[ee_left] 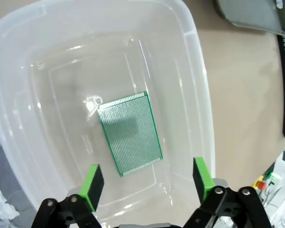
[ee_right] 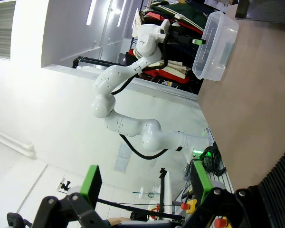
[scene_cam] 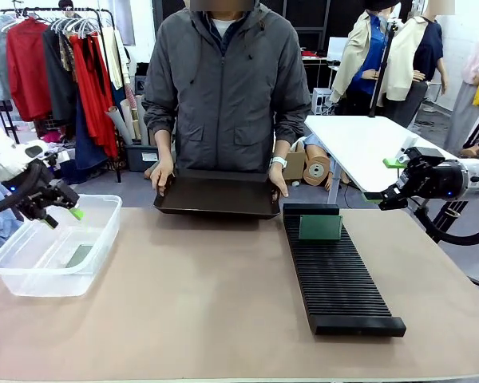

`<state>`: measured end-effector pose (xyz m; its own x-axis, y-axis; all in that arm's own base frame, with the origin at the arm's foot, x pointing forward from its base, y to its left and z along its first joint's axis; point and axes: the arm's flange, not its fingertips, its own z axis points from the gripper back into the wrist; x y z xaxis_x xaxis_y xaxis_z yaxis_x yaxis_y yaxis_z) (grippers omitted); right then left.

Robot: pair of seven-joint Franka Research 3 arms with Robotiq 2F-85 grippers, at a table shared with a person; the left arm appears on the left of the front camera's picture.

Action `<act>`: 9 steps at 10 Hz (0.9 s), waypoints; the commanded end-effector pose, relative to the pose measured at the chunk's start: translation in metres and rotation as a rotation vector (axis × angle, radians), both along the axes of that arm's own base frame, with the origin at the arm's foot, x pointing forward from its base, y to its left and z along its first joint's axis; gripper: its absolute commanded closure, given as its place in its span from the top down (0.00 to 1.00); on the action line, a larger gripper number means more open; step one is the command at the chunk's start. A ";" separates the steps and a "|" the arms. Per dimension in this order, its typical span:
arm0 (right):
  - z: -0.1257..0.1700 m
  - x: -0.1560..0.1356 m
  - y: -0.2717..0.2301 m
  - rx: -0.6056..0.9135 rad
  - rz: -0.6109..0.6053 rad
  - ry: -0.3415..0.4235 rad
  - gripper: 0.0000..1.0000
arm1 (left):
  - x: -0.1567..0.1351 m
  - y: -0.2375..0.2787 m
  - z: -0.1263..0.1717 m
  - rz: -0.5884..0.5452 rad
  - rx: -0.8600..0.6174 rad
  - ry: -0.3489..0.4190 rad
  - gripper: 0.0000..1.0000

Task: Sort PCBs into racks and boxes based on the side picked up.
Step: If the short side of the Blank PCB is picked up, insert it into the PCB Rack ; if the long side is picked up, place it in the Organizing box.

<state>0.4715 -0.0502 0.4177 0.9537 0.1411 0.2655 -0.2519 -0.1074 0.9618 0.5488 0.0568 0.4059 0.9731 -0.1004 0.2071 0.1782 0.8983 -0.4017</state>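
Over the tub: my left end effector [ee_left: 146,183] hangs spread, empty.
Tub [scene_cam: 32,275]: far left of counter [scene_cam: 207,295]; one PCB [ee_left: 130,133] flat inside.
Rack [scene_cam: 339,291]: right; I see another PCB [scene_cam: 320,228] upright at its far end.
Right end effector [ee_right: 147,185]: spread, empty, off the counter's right.

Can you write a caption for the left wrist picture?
Open left gripper above a PCB lying flat in the box.

No words, numbers or signs could be read in any of the pictures. The clear box [ee_left: 47,61] had some small raised marks on its bottom, next to the green board [ee_left: 130,133], but they were too faint to make out. The board had only rows of tiny dots on it, and no print.
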 end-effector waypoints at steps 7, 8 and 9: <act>0.002 0.000 0.000 0.002 -0.001 -0.014 1.00 | -0.018 -0.006 0.030 0.001 0.038 0.027 1.00; 0.002 0.000 0.000 0.002 -0.001 -0.014 1.00 | -0.018 -0.007 0.029 0.001 0.034 0.027 1.00; 0.002 0.000 0.000 0.002 -0.001 -0.014 1.00 | -0.018 -0.007 0.029 0.002 0.032 0.029 1.00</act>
